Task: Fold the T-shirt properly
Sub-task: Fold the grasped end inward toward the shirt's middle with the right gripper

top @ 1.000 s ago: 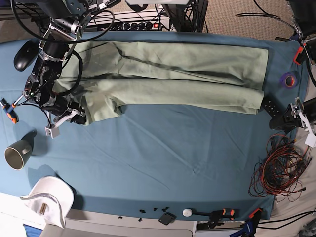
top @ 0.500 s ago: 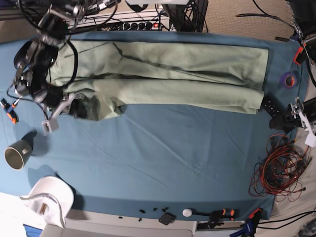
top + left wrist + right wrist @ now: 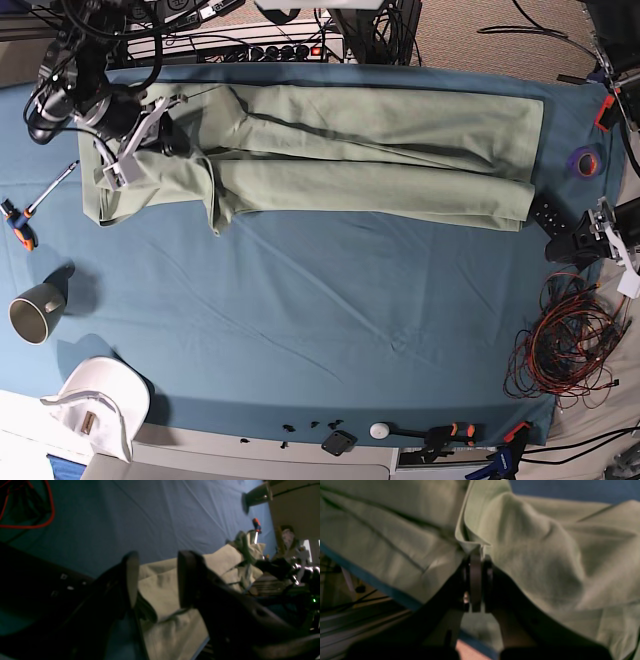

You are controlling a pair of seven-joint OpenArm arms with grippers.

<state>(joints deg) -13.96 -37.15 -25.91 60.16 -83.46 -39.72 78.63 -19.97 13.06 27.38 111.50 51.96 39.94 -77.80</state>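
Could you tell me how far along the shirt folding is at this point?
Done: the T-shirt lies folded lengthwise into a long band on the blue cloth. In hand: the right hand is shut on fabric at the collar end. Left: crosswise folds; the left hand is open, holding nothing.

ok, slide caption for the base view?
Right gripper pinches the T-shirt at its collar end on the blue cloth; left gripper waits open beside it.

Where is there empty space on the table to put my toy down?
The blue cloth is bare between the T-shirt, the mug and the red wires. It's crowded around the T-shirt's end by the right gripper.
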